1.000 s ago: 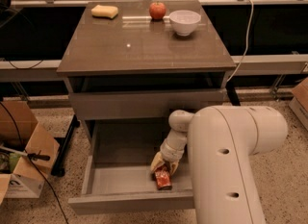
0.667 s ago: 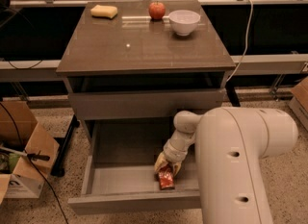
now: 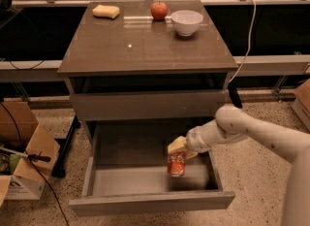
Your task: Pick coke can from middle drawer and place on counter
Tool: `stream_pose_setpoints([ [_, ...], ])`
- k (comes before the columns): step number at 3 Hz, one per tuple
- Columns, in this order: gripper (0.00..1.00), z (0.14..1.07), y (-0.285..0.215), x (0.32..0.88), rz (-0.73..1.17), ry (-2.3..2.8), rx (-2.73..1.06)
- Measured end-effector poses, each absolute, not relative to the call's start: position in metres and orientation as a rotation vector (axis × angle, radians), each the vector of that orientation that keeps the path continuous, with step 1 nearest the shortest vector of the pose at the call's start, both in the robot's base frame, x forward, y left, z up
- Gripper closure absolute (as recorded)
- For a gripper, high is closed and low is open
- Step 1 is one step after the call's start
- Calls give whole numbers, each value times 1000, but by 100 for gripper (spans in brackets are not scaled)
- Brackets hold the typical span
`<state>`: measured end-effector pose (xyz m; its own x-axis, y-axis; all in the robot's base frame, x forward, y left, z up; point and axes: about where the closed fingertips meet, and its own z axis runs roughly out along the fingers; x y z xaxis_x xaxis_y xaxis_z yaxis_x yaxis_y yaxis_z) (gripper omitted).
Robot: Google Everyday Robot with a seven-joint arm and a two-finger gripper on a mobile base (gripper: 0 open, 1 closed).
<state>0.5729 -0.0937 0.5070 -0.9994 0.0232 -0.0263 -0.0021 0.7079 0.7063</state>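
My tool [image 3: 177,153] is clenched on the coke can [image 3: 177,166], which hangs upright directly beneath it over the middle drawer's [image 3: 145,201] right half, apparently off the floor; the worktop [image 3: 145,45] lies above that drawer.

Nothing here can be read. The coke can [image 3: 177,167], gripped by the gripper [image 3: 178,154] just right of centre in the lower half of the frame, within the open middle drawer [image 3: 145,201], shows only pale smudges on its red side, no letters I can make out. The cardboard box [image 3: 22,184] at lower left bears a dark printed mark, illegible.
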Motion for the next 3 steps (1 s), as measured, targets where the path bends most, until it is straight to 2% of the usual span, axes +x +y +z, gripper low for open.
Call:
stream_pose_setpoints([
  [1, 100, 597, -155, 579, 1188, 2659, -127],
  [2, 100, 695, -194, 582, 1050, 2501, -319],
  [3, 100, 793, -210, 586, 839, 2359, -497],
])
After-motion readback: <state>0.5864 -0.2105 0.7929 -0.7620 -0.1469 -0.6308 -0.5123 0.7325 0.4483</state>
